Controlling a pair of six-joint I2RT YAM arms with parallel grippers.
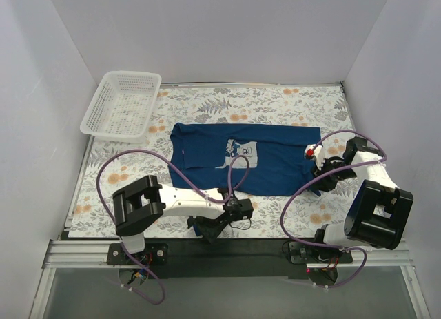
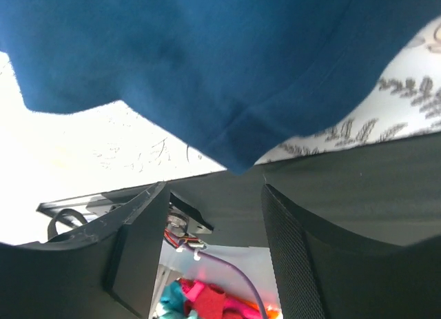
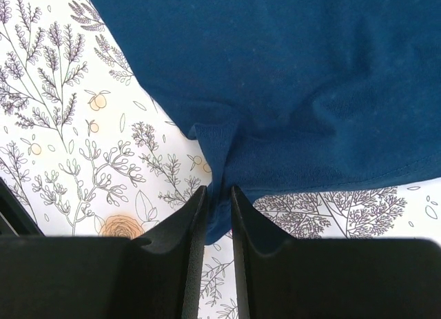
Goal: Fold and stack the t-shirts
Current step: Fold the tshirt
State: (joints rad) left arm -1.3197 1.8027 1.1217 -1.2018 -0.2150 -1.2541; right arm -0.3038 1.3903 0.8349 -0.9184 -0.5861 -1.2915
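Left tool point(image 2: 213, 195), jaws apart and empty at the table's point(image 1: 289, 105) near edge, should be closed on the mid-table navy t-shirt's point(image 1: 275, 164) nearest hemmed corner, as the right tool point(image 3: 218, 191) is pinched narrowly on its near-right corner.

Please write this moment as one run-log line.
left gripper open, empty | right gripper shut on t-shirt edge | t-shirt flat on table
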